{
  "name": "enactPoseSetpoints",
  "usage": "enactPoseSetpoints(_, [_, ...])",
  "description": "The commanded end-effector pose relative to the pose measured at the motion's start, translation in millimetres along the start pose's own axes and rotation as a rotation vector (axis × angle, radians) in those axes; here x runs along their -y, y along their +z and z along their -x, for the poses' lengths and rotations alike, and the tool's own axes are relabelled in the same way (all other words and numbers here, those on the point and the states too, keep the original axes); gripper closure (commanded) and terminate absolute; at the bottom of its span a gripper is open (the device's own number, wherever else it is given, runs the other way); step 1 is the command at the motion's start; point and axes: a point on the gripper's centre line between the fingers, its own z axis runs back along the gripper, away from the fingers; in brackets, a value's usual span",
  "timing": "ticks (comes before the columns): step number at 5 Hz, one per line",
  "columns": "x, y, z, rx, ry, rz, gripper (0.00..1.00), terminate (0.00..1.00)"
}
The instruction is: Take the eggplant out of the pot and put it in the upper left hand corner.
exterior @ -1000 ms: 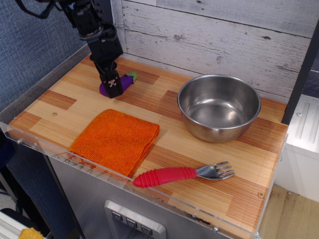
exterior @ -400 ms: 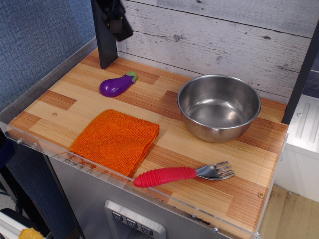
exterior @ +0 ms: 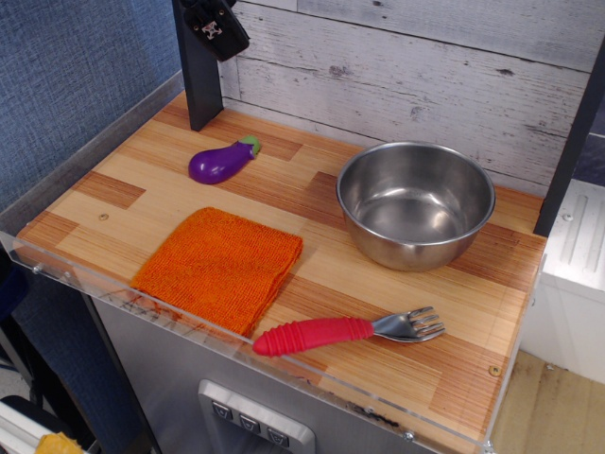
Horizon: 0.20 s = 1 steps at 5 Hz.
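The purple eggplant (exterior: 220,162) with its green stem cap lies on its side on the wood-plank table, in the far left corner area (exterior: 180,142). The steel pot (exterior: 416,201) stands at the right and is empty. My gripper (exterior: 212,28) is high above the table at the top edge of the view, well above and behind the eggplant, holding nothing. Only its tip shows, and I cannot tell whether the jaws are open or shut.
A folded orange cloth (exterior: 219,267) lies at the front left. A red-handled fork (exterior: 345,332) lies near the front edge. A black post (exterior: 199,85) stands at the back left corner, a white plank wall behind.
My gripper has let go of the eggplant and risen from it to the top of the view. The eggplant stays on the table in the far left corner.
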Motion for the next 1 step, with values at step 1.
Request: enactPoseSetpoints(1, [4.9, 25.5, 0.8, 0.018, -0.018, -0.052, 0.0, 1.0])
